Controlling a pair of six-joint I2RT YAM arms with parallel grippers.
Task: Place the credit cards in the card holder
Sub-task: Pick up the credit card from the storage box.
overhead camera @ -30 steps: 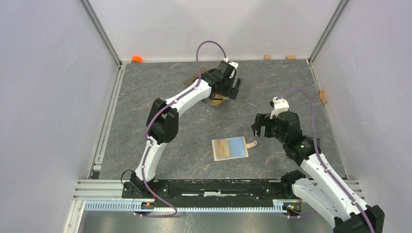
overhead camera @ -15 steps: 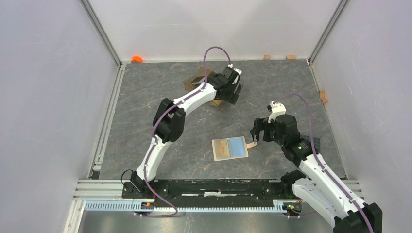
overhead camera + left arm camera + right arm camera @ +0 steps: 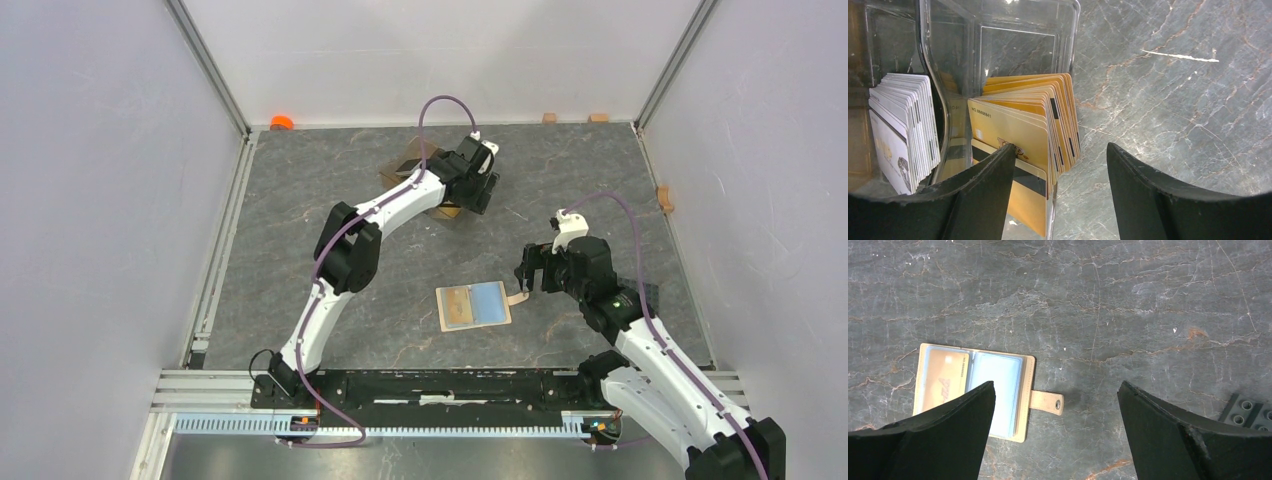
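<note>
Over the last second the left gripper settled over the clear divided box and began narrowing on the orange-gold credit cards. Its jaws were part open, one finger at the front card and the other outside the box wall, with nothing gripped yet. The right gripper lowered over the snap tab of the open card holder mid-table, wide open and empty. Judged: next card pick starting.
</note>
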